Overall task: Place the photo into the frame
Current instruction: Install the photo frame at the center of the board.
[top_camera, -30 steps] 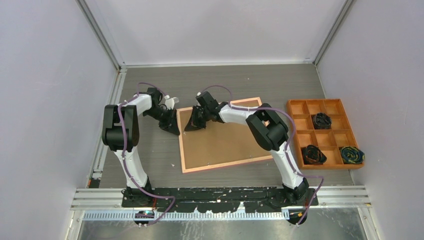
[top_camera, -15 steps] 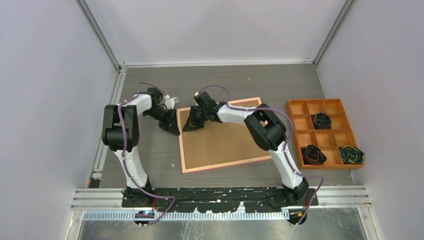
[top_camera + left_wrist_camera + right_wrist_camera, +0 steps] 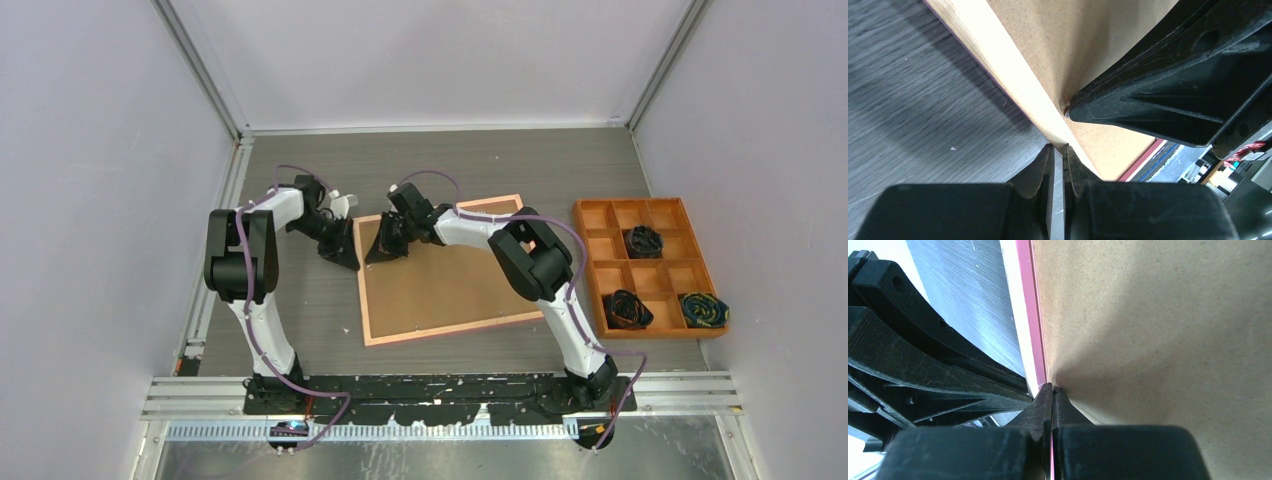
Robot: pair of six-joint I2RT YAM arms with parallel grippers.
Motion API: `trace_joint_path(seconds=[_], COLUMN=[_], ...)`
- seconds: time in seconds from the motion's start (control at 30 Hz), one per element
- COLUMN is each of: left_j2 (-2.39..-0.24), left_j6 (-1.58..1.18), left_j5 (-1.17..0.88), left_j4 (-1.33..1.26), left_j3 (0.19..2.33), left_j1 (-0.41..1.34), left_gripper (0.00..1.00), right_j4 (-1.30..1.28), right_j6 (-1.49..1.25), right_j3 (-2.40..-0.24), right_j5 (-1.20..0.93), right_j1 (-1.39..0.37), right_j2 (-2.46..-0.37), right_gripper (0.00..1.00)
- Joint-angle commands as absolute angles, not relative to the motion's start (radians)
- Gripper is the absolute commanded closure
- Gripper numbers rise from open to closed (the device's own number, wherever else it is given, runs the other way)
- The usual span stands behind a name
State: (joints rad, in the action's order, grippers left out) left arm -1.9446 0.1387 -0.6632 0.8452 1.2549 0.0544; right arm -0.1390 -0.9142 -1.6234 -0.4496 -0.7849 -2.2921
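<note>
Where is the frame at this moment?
In the top view the frame lies flat, back up, left of the orange tray, with the left gripper and right gripper at its far left corner.

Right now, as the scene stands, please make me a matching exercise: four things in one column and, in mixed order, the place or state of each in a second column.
Things:
1. left gripper
2. right gripper
3. frame
4. tray

Places or states:
A. at the far right, with dark bundles in three compartments
B. shut, tips on the brown board
C. lying flat, back side up
D. shut, tips at the frame's wooden left edge

Pairs: 1-D, 2-B, 3-C, 4-A
</note>
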Motion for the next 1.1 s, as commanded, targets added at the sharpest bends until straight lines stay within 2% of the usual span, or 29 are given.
trace_joint_path(seconds=[0.0, 0.53, 0.83, 1.0, 1.07], left_j2=[-1.967, -1.973, -1.968, -1.959, -1.958], left_j6=[0.186, 0.187, 0.188, 0.190, 0.192], left_j5=[-0.561, -0.558, -0.555, -0.559, -0.563], left_j4=[0.752, 0.751, 0.756, 0.769, 0.775], left_j3=[1.267, 1.278, 1.279, 1.296, 1.303], left_j1=[0.064, 0.064, 0.065, 0.055, 0.049], left_gripper=[0.91, 0.91, 0.91, 0.91, 0.91], right_j4=[-0.178, -0.232, -0.283, -0.228, -0.179], right_j6=[-0.906, -0.875, -0.846, -0.881, -0.899], right_j3=[-1.624, -1.657, -1.752, -1.764, -1.725], right_j5=[-0.528, -0.604, -0.582, -0.542, -0.524], right_j1=[-0.816, -0.818, -0.794, -0.750, -0.739], right_j2=[-2.315, -2.332, -2.339, -2.293, -2.253], right_gripper=[0.99, 0.99, 0.99, 0.84, 0.75])
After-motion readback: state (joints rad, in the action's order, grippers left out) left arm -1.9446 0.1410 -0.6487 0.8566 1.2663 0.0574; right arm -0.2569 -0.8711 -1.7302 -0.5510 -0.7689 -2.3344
